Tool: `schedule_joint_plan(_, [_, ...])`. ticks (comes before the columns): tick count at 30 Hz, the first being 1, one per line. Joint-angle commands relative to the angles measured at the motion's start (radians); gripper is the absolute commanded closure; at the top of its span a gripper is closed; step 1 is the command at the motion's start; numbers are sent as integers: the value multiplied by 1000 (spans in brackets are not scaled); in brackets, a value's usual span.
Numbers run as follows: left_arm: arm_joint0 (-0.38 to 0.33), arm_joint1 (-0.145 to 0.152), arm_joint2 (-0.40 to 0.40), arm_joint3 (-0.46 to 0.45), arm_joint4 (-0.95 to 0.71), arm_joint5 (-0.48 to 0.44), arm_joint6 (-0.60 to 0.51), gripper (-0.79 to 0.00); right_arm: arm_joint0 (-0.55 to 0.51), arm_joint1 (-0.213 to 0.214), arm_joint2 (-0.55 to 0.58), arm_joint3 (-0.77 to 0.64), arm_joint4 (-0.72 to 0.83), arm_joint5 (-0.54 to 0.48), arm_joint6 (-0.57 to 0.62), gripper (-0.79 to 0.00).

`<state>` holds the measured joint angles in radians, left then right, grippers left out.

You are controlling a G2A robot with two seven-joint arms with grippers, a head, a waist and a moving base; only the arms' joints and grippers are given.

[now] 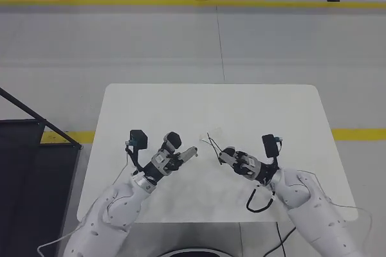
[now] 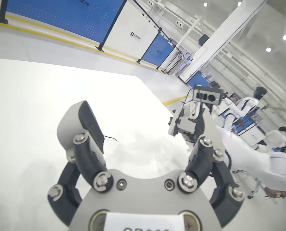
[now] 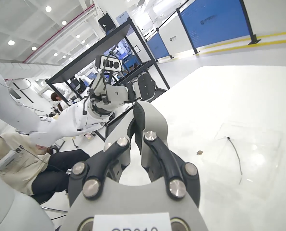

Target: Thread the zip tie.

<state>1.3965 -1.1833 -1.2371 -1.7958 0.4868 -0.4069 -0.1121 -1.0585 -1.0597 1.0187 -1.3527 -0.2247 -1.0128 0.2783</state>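
While both arms hang over the near half of the white counter (image 1: 276, 109), a zip tie (image 1: 213, 144) lies loose on its surface, about midway between the left and right edges and between the two grippers. It is a thin black strip, slightly bent, running roughly from the far edge toward the near edge.

In the right wrist view the zip tie (image 3: 234, 153) rests flat, with its small head at the end farther from the camera. It lies inside the faint outline of something clear and flat (image 3: 265, 140) that I cannot identify. A small brown speck (image 3: 200, 152) sits on the counter just beside it.

The left gripper (image 1: 183, 145) is on the left-edge side of the tie with its jaws spread wide. In its own wrist view (image 2: 145, 116) one dark finger pad (image 2: 90, 121) is tilted over the surface, and one end of the tie (image 2: 111, 138) shows just past it.

The right gripper (image 1: 224, 154) is well above the tie on the counter, and the two do not touch. Its jaws are pressed together (image 3: 137, 111), and another tie is held between them.
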Motion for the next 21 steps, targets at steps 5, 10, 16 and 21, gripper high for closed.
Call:
schedule_joint_plan(5, [-52,5,-23,29,-315,52,-273,-785,85,36,-42,83,447,1,428,0])
schedule_joint_plan(10, [-96,10,-28,59,-518,101,-475,-785,109,54,-46,101,565,10,539,0])
schedule_joint_plan(16, [-96,10,-28,59,-518,101,-475,-785,109,54,-46,101,565,10,539,0])
schedule_joint_plan(21, [-103,4,-10,45,-545,113,-443,-785,96,54,-45,76,534,33,531,0])
